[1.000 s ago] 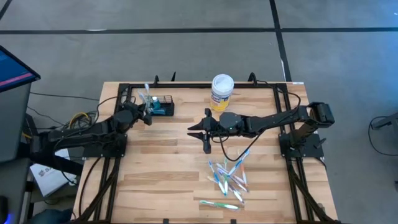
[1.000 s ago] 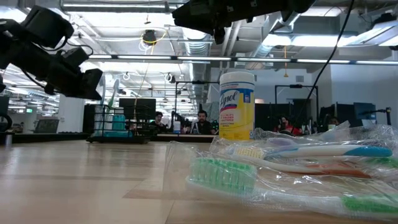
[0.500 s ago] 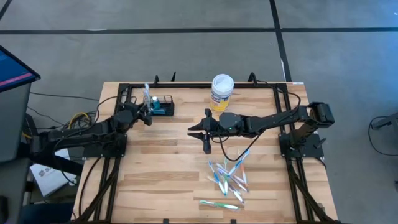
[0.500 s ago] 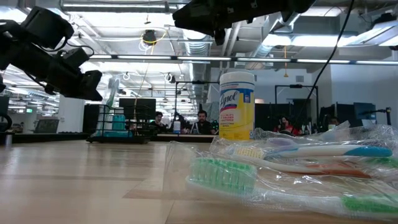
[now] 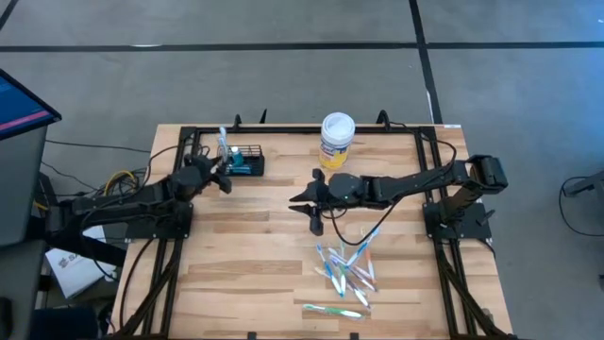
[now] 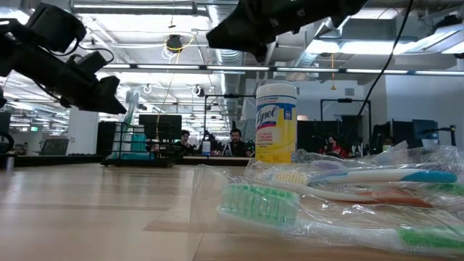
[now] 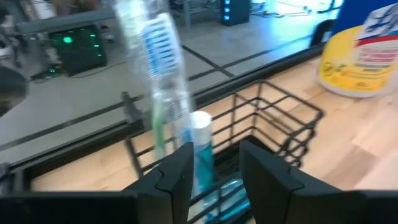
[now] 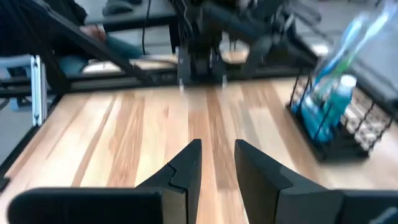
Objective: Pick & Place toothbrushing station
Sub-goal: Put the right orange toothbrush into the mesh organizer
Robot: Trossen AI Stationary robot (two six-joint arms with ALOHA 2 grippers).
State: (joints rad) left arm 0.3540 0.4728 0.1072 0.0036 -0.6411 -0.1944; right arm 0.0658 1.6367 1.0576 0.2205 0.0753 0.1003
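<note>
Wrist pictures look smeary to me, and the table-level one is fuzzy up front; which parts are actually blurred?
Left wrist view: the wrapped toothbrush and black wire basket are streaked. Right wrist view: the basket and tabletop are smeared. Low view: the nearest green-bristled toothbrush is soft, while the yellow-labelled tub is crisp. High view: evenly lit, sharp.

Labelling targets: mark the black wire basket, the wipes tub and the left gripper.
black wire basket (image 5: 248, 161), high view, right part of its rim.
wipes tub (image 5: 338, 126), high view, middle of the white lid.
left gripper (image 5: 226, 175), high view, between the fingertips.
</note>
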